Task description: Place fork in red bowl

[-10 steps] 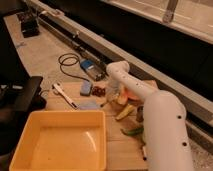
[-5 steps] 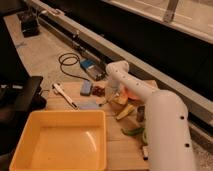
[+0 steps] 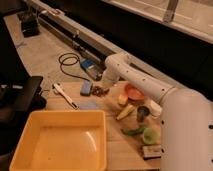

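The red bowl is a small orange-red dish at the back of the wooden table, partly hidden behind my white arm. My gripper hangs low over the table's back edge, left of the bowl and just right of a blue block. I cannot make out the fork; it is hidden or too small to tell.
A large yellow tub fills the front left. A white-handled tool lies behind it. A banana, dark cup, pale green round piece and a small dark box sit by the arm. A blue device with cable lies on the floor.
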Controlling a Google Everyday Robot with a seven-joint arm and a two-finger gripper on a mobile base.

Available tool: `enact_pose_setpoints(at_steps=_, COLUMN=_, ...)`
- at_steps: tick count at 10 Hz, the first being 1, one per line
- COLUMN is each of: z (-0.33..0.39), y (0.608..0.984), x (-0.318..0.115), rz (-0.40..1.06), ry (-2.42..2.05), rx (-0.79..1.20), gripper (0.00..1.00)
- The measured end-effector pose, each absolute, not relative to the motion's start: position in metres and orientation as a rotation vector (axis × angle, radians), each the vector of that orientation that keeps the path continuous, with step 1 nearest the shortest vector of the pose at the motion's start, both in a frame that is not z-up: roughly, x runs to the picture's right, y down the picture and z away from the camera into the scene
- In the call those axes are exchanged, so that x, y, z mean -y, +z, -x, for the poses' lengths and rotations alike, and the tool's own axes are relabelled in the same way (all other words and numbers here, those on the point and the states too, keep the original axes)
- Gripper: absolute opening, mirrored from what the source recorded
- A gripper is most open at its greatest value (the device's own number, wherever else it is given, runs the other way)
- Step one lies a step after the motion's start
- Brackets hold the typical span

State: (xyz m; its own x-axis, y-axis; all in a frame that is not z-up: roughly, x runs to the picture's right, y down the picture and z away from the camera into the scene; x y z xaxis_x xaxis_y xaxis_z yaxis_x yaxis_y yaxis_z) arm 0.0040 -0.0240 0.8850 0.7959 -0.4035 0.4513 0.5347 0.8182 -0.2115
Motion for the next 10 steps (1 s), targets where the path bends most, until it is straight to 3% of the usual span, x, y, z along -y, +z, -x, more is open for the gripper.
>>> enact_pose_setpoints(at_steps=5, z=-0.019, y=0.866, x=0.065, rz=0.198, ry=-0.492, rx=0.313, gripper=0.00)
enact_pose_setpoints(at_steps=10, z=-0.116, y=0.885, x=0.048, rz=0.242, ry=-0.285, rx=0.215, gripper=0.00)
